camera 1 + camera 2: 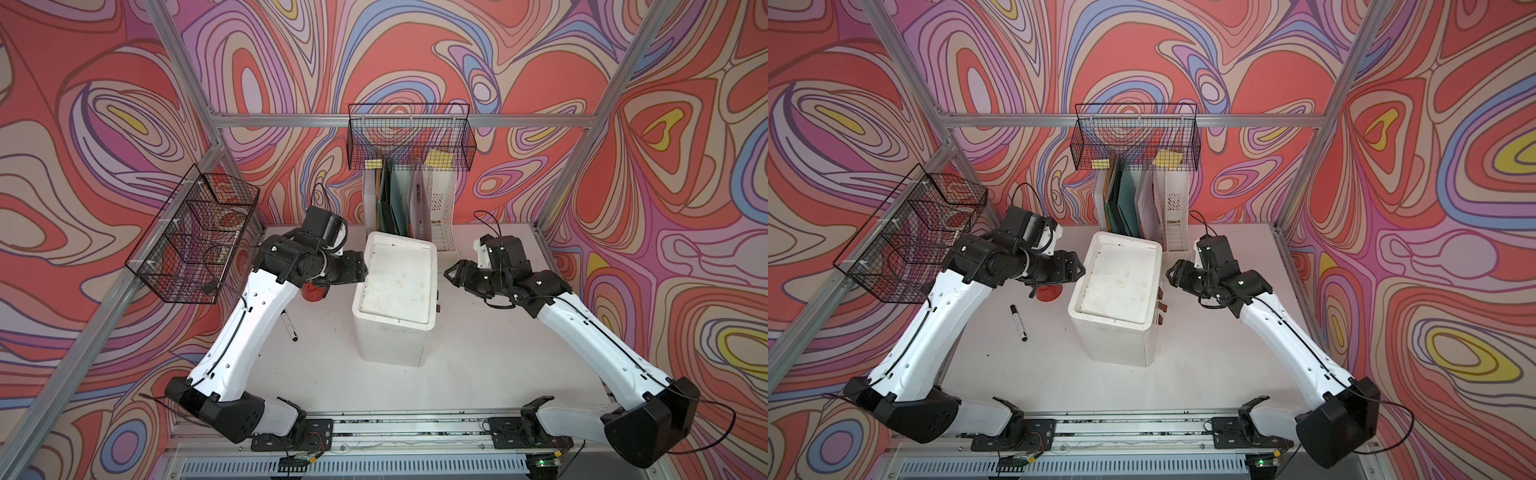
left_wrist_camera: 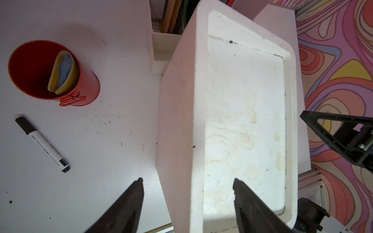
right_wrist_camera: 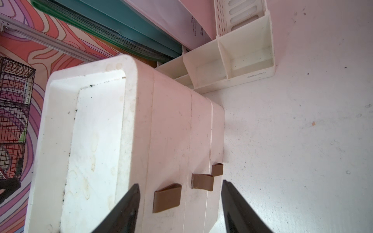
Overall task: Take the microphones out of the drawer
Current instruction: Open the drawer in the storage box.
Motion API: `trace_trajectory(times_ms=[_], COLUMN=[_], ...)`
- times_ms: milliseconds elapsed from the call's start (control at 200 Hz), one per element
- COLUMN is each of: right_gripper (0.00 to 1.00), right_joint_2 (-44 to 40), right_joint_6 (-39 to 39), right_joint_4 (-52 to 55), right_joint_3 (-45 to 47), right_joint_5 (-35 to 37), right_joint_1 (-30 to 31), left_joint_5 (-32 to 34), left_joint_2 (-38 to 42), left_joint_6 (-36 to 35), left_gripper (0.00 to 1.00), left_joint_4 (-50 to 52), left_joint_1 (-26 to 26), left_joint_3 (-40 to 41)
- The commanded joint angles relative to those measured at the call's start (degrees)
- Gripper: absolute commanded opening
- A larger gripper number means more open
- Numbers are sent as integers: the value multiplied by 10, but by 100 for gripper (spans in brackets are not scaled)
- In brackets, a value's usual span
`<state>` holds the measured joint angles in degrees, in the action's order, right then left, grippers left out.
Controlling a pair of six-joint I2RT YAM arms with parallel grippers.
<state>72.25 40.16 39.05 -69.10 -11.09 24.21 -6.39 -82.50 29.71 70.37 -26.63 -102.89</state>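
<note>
Early going here. You had the left fingers spread apart and empty at the upper left edge of the drawer unit. In the left wrist view they straddled that edge, and I couldn't make out any contact. Your right fingers were apart and empty too, hanging just off the drawer fronts, with the top tab framed between them in the right wrist view. All three drawers looked pushed home, so nothing was opened. The microphone was nowhere in sight. My guess was that it sat shut inside one of those drawers, and I couldn't tell which. So the whole job was left for you: pinch a tab, draw it out, find the microphone and lift it onto the worktop. The marker and red cup sat well clear on the left.
</note>
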Motion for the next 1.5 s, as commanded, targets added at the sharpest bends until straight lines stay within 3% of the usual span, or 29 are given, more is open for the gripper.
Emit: trace_trajectory(times_ms=[0,200,391,531,676,766,946,1187,1497], right_gripper=[65,68,76,69,60,58,57,57,55], right_joint_2=[-18,-50,-89,-93,-103,-96,-87,-78,-30], right_joint_6=[-3,-1,21,84,181,207,243,338,398], right_joint_4=[-5,-34,-99,-202,-389,-454,-523,-692,-844], right_joint_3=[23,73,132,198,283,305,335,416,458], right_joint_5=[-14,-33,-63,-162,-234,-253,-287,-302,-312], right_joint_1=[2,1,-20,-74,-99,-99,-99,-98,-97], left_joint_5=[67,115,113,119,124,128,137,164,167], left_joint_2=[-31,-57,-73,-77,-89,-89,-96,-103,-97], left_joint_6=[-15,-8,-11,-9,-13,-12,-5,11,23], left_gripper=[76,74,60,54,47,44,26,25,2], left_joint_4=[43,54,48,44,47,40,34,47,45], left_joint_1=[-29,-39,-40,-45,-47,-49,-51,-54,-54], left_joint_3=[-23,-12,-22,-16,-25,-16,-9,-8,10])
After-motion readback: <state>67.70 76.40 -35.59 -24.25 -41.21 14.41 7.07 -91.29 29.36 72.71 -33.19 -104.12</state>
